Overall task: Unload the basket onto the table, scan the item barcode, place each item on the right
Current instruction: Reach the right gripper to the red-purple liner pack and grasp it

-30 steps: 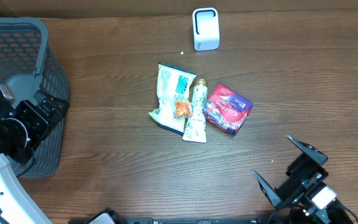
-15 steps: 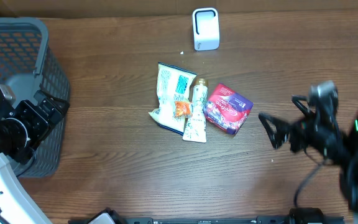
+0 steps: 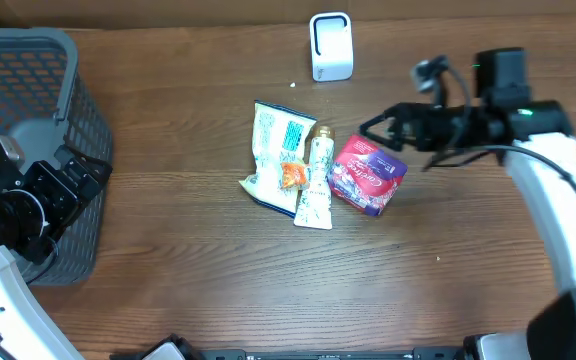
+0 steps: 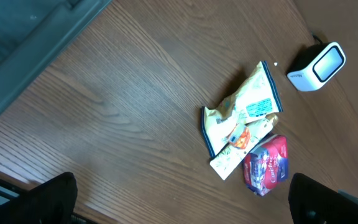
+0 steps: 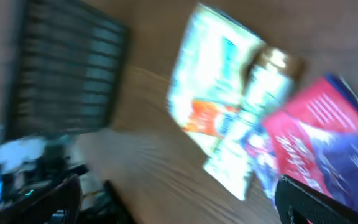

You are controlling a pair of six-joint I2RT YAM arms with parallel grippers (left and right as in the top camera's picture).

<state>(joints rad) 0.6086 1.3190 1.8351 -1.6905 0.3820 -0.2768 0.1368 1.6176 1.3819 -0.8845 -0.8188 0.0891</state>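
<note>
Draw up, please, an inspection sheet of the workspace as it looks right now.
Surface: brown wooden table.
Job's things: white scanner upright at the far edge. Snack bag, tube and red-purple pack lie together mid-table, with the tube overlapping the bag.
Clutter: one small white speck near the scanner.
Grippers: right gripper open, empty, close to the pack. Left gripper open, empty, by the basket.
Cables: thin cable looped at the right wrist.
Surroundings: grey mesh basket at the left edge.
</note>
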